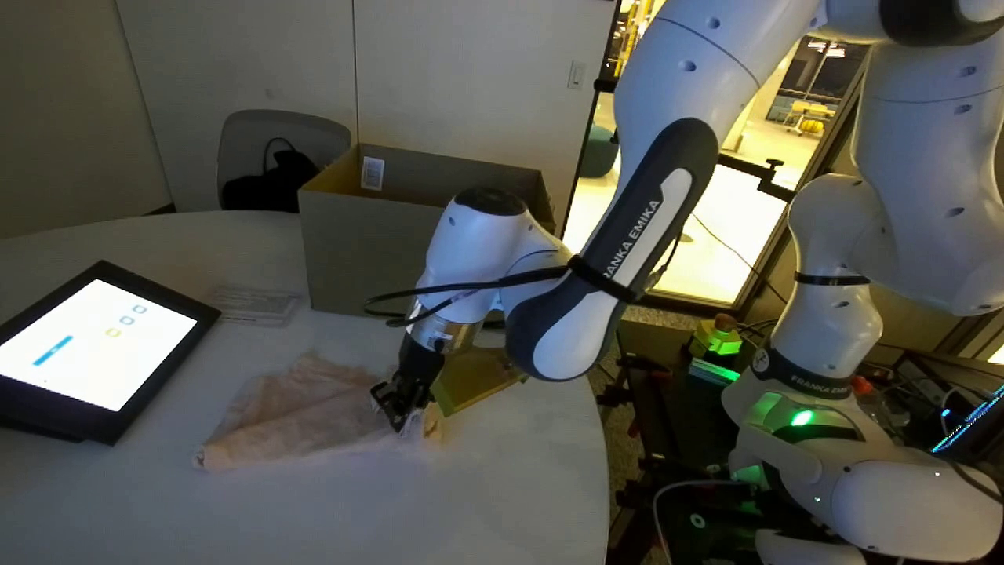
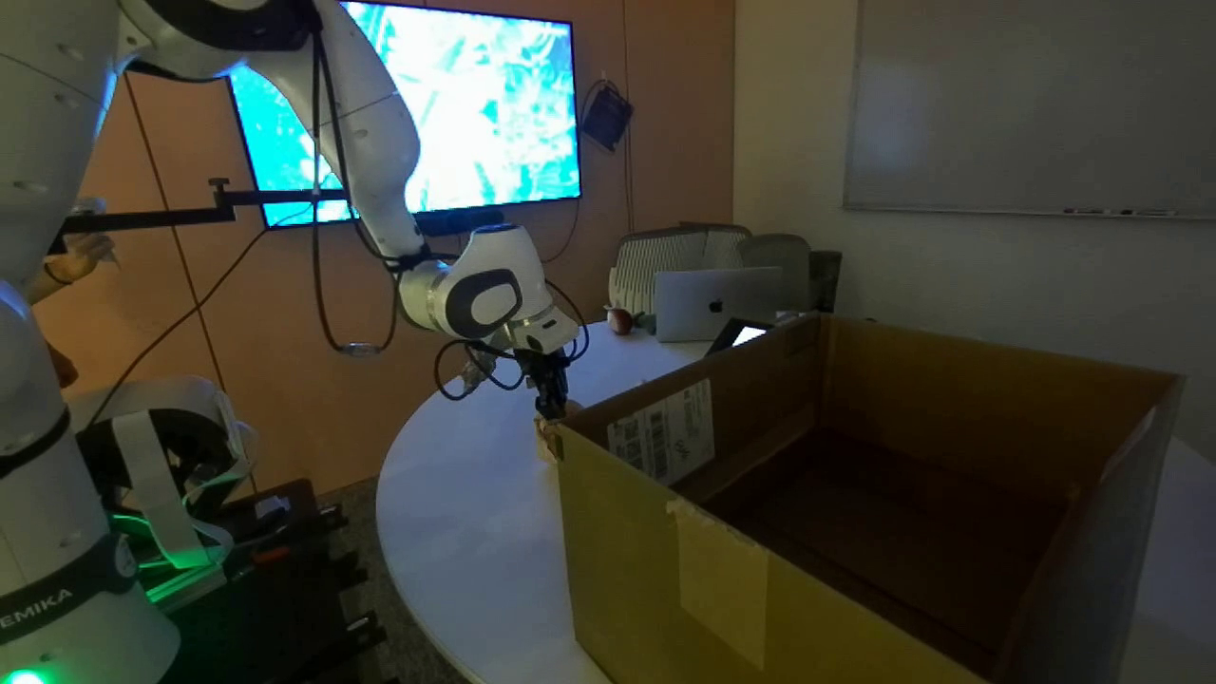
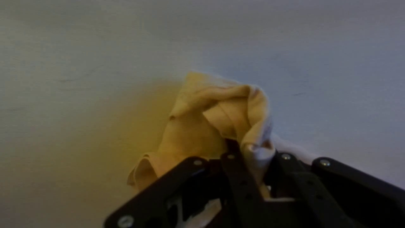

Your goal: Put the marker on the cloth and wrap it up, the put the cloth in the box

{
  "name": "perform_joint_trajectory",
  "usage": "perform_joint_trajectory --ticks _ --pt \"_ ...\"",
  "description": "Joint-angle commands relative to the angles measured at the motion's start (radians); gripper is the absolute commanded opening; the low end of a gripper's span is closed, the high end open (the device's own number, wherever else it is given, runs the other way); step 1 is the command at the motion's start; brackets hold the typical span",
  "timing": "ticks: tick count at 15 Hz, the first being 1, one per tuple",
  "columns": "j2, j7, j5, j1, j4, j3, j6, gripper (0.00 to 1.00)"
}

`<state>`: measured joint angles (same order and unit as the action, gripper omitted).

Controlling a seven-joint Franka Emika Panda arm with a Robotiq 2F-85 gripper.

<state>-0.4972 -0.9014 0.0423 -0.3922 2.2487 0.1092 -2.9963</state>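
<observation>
Gripper [image 1: 400, 422] pinches a fold of the cloth [image 1: 302, 428] at its end nearest the robot-side edge of the table [image 1: 502, 494], long axis roughly toward the tilted screen [image 1: 102, 345], so a fold-over probably goes that way; marker not visible.

Cloth [image 1: 290, 424] on table [image 1: 510, 502], near box [image 1: 361, 259]

The arm [image 1: 643, 227] is bent, its tool [image 1: 401, 422] pointing downward, fingers [image 3: 235, 172] apparently close together, though blurred.
</observation>
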Motion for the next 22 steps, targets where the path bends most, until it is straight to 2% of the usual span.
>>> perform_joint_trajectory --ticks 1,5,7,8,9,10,13,16,22 --pt "-0.154 -0.063 0.036 -0.053 -0.19 0.047 0.03 0.15" --pt "-0.259 -0.115 0.018 -0.094 -0.321 0.096 0.095 0.15" --pt "-0.284 -0.107 0.011 -0.08 -0.363 0.08 0.15 0.17" --pt "-0.287 -0.085 0.007 -0.063 -0.378 0.057 0.192 0.41" --pt "-0.275 -0.043 0.002 -0.036 -0.386 0.023 0.235 0.42" --pt "-0.269 -0.015 -0.007 -0.026 -0.39 0.004 0.273 0.48" --pt "-0.258 0.091 -0.019 0.009 -0.398 -0.059 0.358 0.74" --pt "-0.229 0.193 -0.01 0.029 -0.356 -0.108 0.379 0.98" --pt "-0.174 0.344 0.039 0.059 -0.263 -0.196 0.346 1.0"
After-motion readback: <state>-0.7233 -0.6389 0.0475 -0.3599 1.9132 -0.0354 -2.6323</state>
